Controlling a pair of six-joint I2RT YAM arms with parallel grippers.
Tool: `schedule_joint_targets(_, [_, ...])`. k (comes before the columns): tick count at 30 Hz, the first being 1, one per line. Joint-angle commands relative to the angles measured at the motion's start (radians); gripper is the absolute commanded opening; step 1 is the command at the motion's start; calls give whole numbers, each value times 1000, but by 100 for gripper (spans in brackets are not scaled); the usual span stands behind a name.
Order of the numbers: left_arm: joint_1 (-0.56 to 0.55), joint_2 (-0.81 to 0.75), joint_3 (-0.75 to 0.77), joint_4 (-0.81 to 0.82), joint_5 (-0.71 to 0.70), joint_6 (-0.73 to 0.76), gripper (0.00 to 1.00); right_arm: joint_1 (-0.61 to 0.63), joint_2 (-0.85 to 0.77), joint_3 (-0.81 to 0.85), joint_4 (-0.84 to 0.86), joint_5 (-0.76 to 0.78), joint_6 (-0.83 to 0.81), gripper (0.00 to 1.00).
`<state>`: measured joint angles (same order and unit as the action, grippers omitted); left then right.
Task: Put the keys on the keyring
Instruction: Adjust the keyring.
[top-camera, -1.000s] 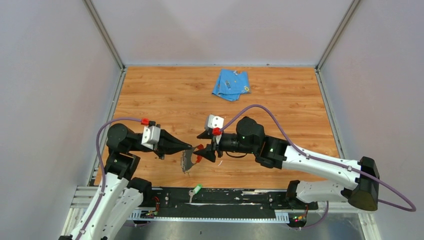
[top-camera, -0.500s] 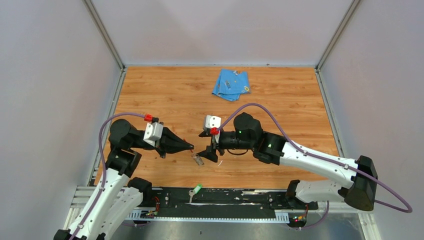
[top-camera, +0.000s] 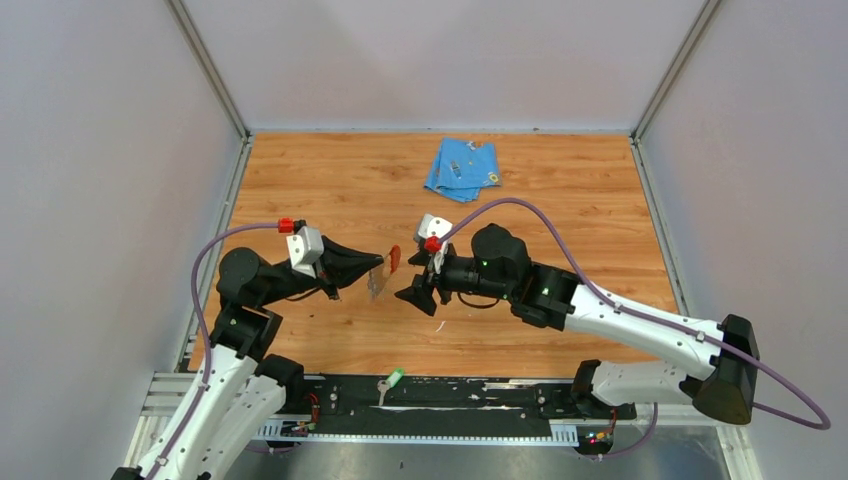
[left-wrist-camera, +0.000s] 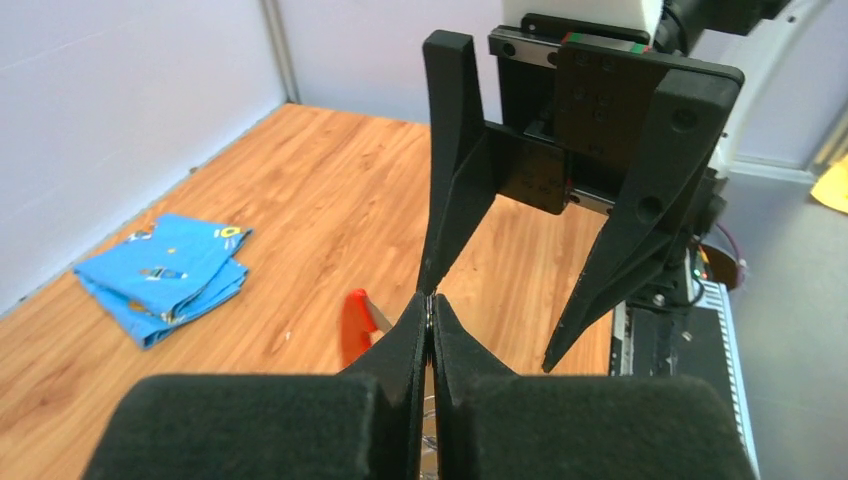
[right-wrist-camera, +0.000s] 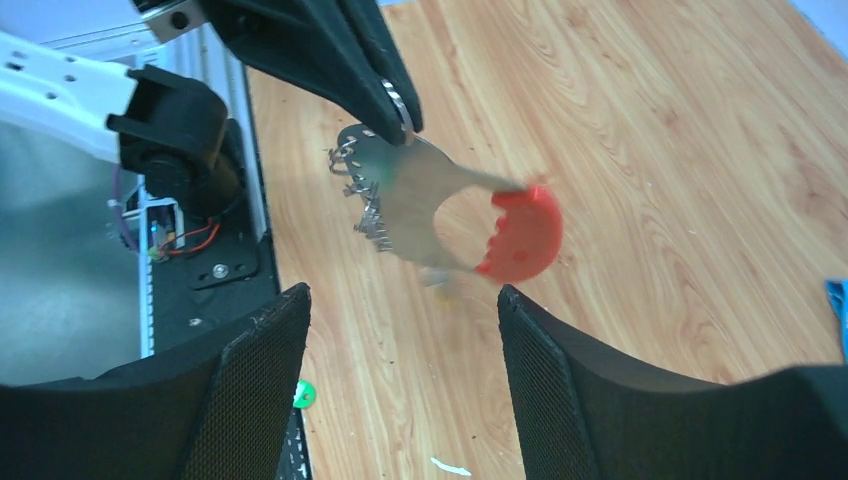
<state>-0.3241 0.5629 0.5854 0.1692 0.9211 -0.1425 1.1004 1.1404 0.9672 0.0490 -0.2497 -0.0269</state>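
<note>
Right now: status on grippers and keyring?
Left gripper shut on keyring, held in the air. Right gripper open, empty, facing it. Green key on base rail, unthreaded; yellow key not spotted. Nothing between jaws and ring.

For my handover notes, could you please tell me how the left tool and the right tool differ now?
The left tool is shut, the right tool open. The left tool pinches the keyring; the right tool holds nothing. Both are black and point toward each other.

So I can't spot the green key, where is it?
In the top view, the green key lies on the black rail along the near edge of the table, slightly left of centre.
</note>
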Motion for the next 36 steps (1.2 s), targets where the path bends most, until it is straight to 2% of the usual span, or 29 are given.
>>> schedule_joint_targets(1, [-6,-28,-21,11,-100,-20,0,13,10,47,-37,75,19,71])
schedule_joint_targets(4, [-7,-28,-27,10,-136,-24,0,25,43,56,33,20,91,72])
schedule_joint_targets(7, [-11,-18,-23,10,-157,-29,0,41,89,66,73,32,115,72])
schedule_joint_targets(11, [-24,-15,-18,10,-177,-26,0,72,153,82,107,126,106,73])
schedule_joint_targets(14, [-26,-19,-16,10,-182,-28,0,94,192,97,119,240,88,68])
schedule_joint_targets(16, [-26,-22,-15,12,-183,-33,0,105,204,104,121,330,65,60])
schedule_joint_targets(18, [-26,-29,-14,10,-184,-39,0,114,204,100,133,396,44,48])
schedule_joint_targets(19, [-26,-31,-15,10,-184,-44,0,116,201,93,143,425,37,40])
schedule_joint_targets(22, [-26,-34,-16,10,-179,-63,0,120,195,69,189,466,18,7])
schedule_joint_targets(23, [-26,-34,-18,9,-177,-67,0,123,190,59,203,478,0,1])
schedule_joint_targets(30, [-26,-50,-45,10,-163,-88,0,151,113,-61,351,536,-59,1])
schedule_joint_targets(36, [-26,-58,-50,11,-117,-89,2,160,84,-87,369,518,-73,1])
